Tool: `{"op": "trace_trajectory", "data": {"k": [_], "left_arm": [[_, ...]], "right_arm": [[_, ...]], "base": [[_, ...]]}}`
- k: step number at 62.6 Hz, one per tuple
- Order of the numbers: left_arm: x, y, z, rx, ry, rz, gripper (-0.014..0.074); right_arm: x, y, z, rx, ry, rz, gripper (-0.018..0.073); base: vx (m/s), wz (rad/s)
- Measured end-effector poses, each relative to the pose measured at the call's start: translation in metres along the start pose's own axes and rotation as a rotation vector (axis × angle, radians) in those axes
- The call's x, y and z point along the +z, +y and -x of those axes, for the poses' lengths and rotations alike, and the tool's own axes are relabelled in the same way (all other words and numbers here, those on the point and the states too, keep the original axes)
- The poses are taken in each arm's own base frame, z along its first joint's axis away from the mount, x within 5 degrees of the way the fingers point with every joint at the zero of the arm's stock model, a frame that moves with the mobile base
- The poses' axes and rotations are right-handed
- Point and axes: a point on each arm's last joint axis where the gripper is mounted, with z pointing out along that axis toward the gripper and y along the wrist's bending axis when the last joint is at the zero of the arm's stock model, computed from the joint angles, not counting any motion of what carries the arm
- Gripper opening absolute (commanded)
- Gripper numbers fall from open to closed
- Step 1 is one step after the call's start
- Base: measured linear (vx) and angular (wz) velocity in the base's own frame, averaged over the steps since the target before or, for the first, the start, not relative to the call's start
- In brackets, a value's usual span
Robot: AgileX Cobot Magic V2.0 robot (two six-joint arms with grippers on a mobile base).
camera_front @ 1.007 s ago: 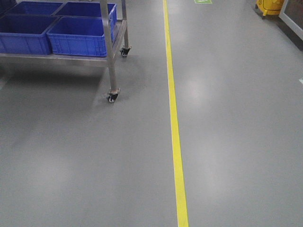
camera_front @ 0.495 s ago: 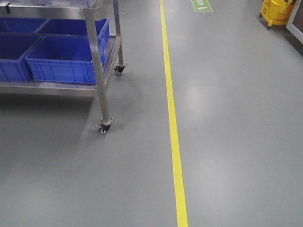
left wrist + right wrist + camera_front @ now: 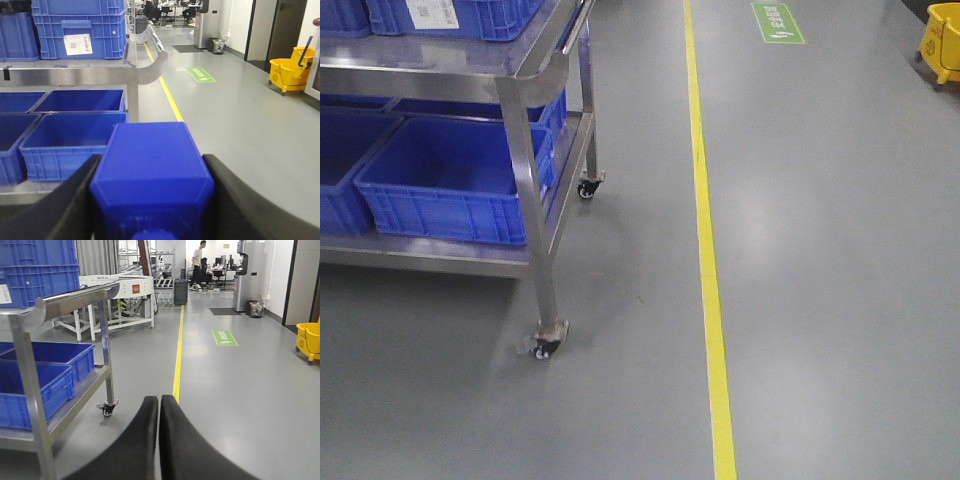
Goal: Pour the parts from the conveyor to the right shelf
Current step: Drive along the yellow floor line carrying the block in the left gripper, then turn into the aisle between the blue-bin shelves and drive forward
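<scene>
A: Item one: the part?

B: Blue plastic block (image 3: 150, 165), stud end toward the camera. Clamped between the black fingers (image 3: 65, 205) of the left gripper (image 3: 152, 210). Gripped on two opposite flat sides, presumably to prevent slipping in transit.

A: Item two: the other tool?

B: Right gripper (image 3: 159, 440), fingers pressed together with nothing between them. Idle and pointed down the aisle, probably to stay clear of the rack.

A: Item three: destination?

B: Steel-framed rack (image 3: 535, 200) on casters, left of the yellow floor line (image 3: 710, 280). Open blue bins (image 3: 440, 175) on the lower tier, with more stacked on the top tier. No roller tracks visible from here, so hard to confirm as the intended right shelf. Apparent conveyor in view beyond the rack.

A: Stage and next move?

B: Judged as mid-carry — block well apart from every bin and over none yet. Next: left gripper brought above an open lower bin (image 3: 70, 140), then opened.

A: Risk?

B: Top rail (image 3: 75, 75) overhanging those bins — little room for entry, so a knock is possible.
</scene>
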Motion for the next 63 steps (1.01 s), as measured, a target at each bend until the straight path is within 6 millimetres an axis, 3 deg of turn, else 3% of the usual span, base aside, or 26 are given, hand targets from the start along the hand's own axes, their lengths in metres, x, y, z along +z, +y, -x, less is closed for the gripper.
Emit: {"op": "trace_trajectory", "data": {"k": [26,63], "left_arm": [[0.0000,0.0000,0.0000,0.000,0.000,0.000,-0.0006],[0.0000,0.0000,0.0000,0.000,0.000,0.000,-0.0006]], "right_arm": [[0.0000,0.0000,0.0000,0.000,0.000,0.000,-0.0009],[0.0000,0.0000,0.0000,0.000,0.000,0.000,-0.0009]], "base": [[0.43,0.29],[0.25,1.07]]}}
